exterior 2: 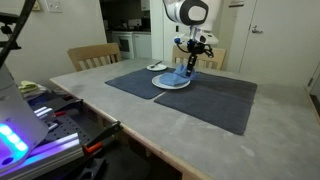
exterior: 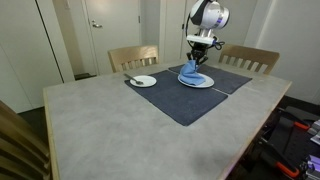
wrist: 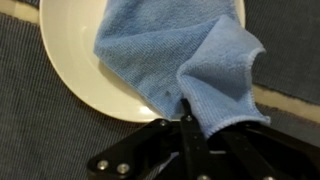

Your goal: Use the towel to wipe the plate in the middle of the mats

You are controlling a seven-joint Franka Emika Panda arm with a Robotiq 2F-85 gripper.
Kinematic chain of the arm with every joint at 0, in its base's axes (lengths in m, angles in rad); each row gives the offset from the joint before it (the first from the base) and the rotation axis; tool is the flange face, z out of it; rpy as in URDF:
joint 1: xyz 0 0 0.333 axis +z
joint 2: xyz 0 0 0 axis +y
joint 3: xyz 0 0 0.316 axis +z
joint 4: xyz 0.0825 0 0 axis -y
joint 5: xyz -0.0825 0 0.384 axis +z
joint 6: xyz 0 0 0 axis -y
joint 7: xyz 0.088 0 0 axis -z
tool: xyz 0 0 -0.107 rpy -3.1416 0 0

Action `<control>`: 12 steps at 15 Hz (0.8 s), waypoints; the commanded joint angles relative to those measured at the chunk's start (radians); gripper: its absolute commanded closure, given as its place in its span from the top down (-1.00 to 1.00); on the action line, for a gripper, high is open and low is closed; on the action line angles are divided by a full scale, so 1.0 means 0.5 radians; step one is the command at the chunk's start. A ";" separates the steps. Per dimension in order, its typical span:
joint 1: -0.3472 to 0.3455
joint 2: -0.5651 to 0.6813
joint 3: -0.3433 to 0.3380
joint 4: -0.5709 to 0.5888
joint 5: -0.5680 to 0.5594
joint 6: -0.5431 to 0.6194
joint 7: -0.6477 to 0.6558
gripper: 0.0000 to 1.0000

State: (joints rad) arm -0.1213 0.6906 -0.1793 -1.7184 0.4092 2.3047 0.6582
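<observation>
Gripper pinching the blue towel over the white plate.

In the wrist view the gripper (wrist: 185,118), entering at 6 o'clock, has its jaws closed tight on a bunched fold of the towel (wrist: 165,50). The towel drapes toward 12 o'clock across the plate (wrist: 70,60), which lies on the mats (wrist: 40,130). The cloth looks soft, light and limp, so it will likely drag and bunch; a pinch at a gathered fold suits it. The plate seems stiff, smooth and breakable, liable to slide under pressure. In an exterior view a smaller plate (exterior: 143,81) sits at its 9 o'clock, with wooden chairs (exterior: 133,57) beyond.
</observation>
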 commanded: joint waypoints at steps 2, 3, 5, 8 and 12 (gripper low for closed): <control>0.027 -0.025 -0.096 -0.005 -0.241 -0.261 0.201 -0.97; 0.020 -0.042 -0.079 -0.010 -0.285 -0.359 0.182 -0.97; 0.016 -0.060 -0.036 -0.011 -0.343 -0.550 0.111 -0.97; 0.051 -0.070 0.010 -0.022 -0.391 -0.743 0.036 -0.97; 0.110 -0.037 0.066 0.012 -0.385 -0.819 -0.004 -0.97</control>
State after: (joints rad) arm -0.0761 0.6811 -0.1640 -1.7146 0.2280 1.9298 0.6864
